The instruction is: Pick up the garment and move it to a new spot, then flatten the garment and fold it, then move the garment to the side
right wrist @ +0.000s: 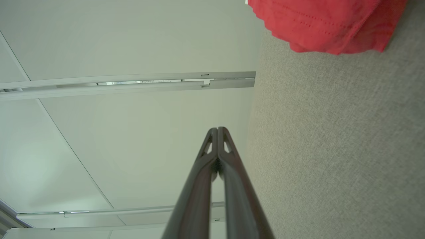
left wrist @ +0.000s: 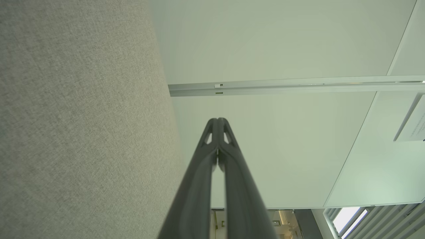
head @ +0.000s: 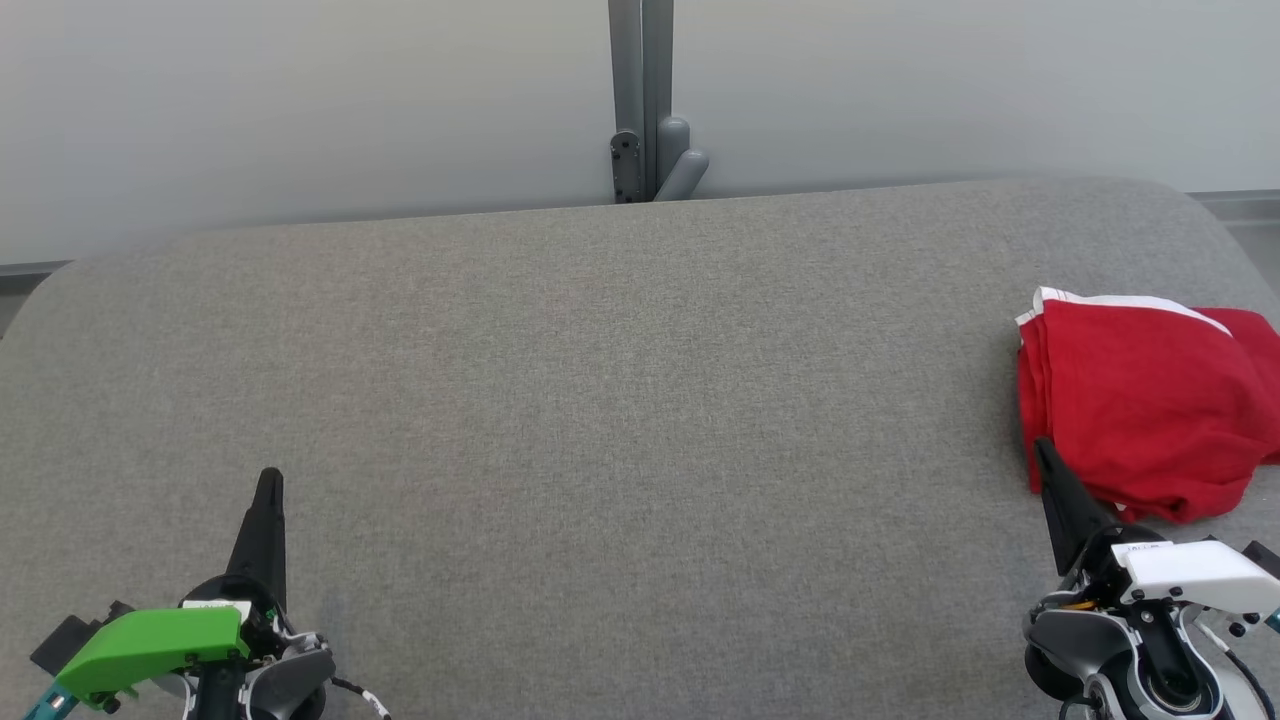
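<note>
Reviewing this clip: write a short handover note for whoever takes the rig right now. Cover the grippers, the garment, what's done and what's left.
Left gripper: shut, empty, at the near left over the grey table.
Right gripper: shut, empty, beside the garment's near-left corner; the right wrist view shows its tips clear of the cloth.
Red garment: a compact layered bundle with white trim, lying by the table's right edge.
Done: it looks loosely folded and set to the side.
Left: probably nothing. If this is the start instead, all steps remain; the pictures do not settle which.
</note>
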